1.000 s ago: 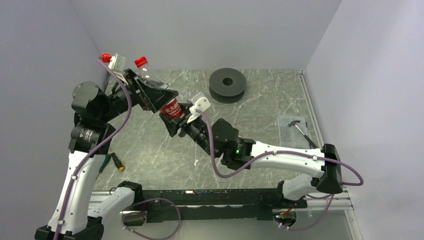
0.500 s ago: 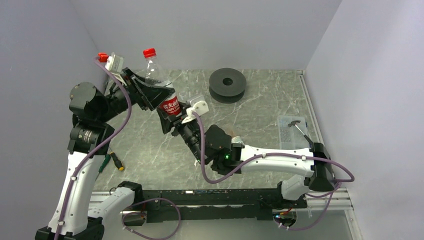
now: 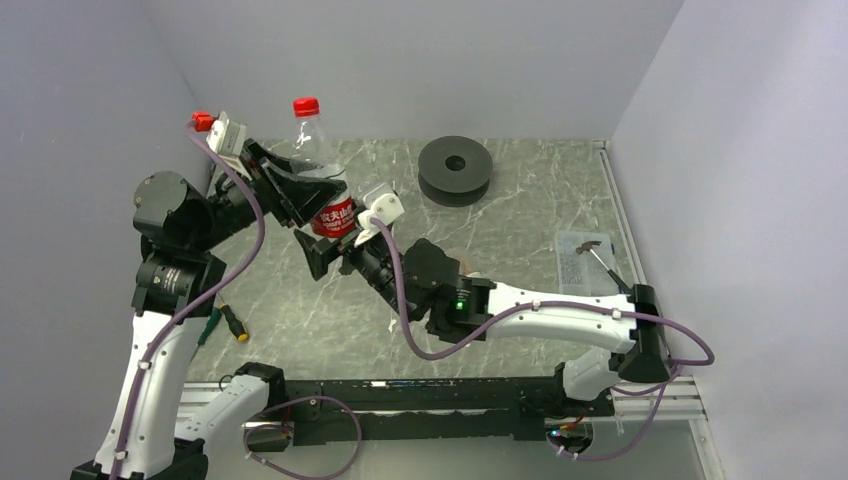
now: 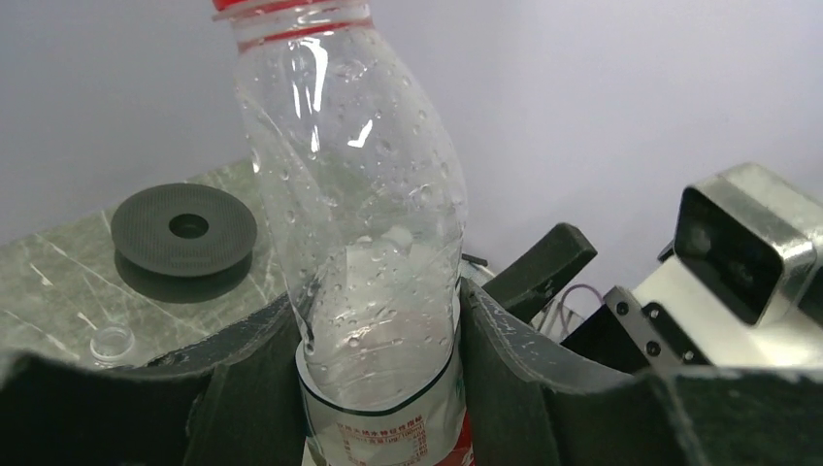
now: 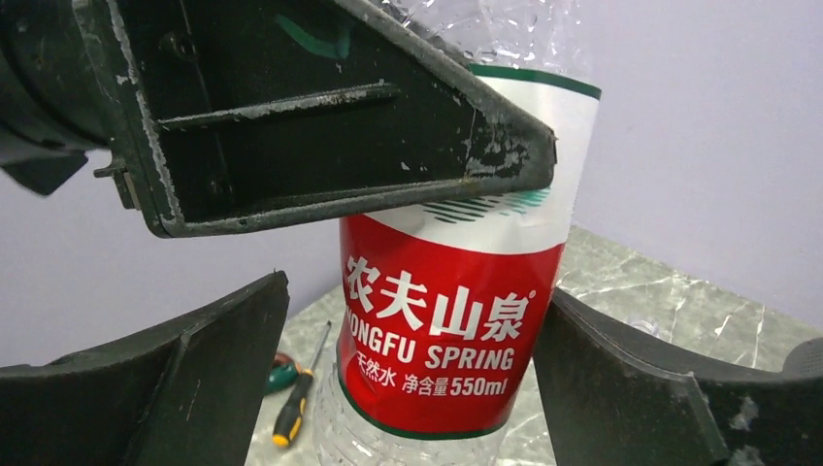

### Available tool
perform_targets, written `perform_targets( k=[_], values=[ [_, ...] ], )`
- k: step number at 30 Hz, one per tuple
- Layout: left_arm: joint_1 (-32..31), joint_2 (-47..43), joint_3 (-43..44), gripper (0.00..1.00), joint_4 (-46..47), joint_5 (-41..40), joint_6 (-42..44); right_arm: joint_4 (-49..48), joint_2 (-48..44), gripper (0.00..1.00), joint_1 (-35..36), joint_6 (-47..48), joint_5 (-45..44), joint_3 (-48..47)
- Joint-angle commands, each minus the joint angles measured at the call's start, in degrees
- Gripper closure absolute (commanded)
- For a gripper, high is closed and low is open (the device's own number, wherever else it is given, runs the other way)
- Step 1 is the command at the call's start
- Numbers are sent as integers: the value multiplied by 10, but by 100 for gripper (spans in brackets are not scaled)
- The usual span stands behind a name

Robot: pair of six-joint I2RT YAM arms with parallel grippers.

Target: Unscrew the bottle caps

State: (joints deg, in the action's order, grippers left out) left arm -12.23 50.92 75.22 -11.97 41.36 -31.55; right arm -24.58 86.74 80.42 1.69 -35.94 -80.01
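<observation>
A clear bottle (image 3: pixel 318 150) with a red label and a red cap (image 3: pixel 306 105) is held upright above the table. My left gripper (image 3: pixel 322 190) is shut on the bottle (image 4: pixel 374 243) around the label's upper, white part, one finger pressed against each side. My right gripper (image 3: pixel 338 242) is open around the label's lower part (image 5: pixel 446 311). There is a gap between its left finger (image 5: pixel 184 388) and the label, while its right finger (image 5: pixel 621 388) stands close beside it. The left gripper's finger (image 5: pixel 320 116) crosses the top of the right wrist view.
A black disc (image 3: pixel 455 170) lies at the back of the marble table (image 3: pixel 520 230). A clear box with a tool (image 3: pixel 588 262) sits at the right. Two screwdrivers (image 3: pixel 225 322) lie at the left. A small clear ring (image 4: pixel 112 342) rests near the disc.
The left gripper has shut on the bottle and the right gripper has opened. The bottle has swung from tilted to upright and shifted a little left with both arms.
</observation>
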Motion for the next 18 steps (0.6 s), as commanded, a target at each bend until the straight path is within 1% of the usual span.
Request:
perform_targets(
  k=[1,3,4,8,11,13,18],
  values=[
    [-2,-6,11,90,-37,28,114,87,-75,7,0,7,138,-37],
    [-2,-12,8,94,-64,43,193,140,-107,7,-12,-1,163,-52],
    [-2,-14,5,95,-84,55,249,179,-120,7,-21,-8,187,-62],
    [-3,-28,-17,100,-125,74,378,273,-158,7,-57,-47,260,-110],
    [-3,-31,-28,100,-151,98,428,301,-166,7,-91,-80,290,-135],
    [-3,-29,-31,100,-165,118,447,310,-157,7,-113,-102,297,-153],
    [-3,-30,-36,100,-182,149,469,353,-101,11,-130,-134,263,-217]
  ],
)
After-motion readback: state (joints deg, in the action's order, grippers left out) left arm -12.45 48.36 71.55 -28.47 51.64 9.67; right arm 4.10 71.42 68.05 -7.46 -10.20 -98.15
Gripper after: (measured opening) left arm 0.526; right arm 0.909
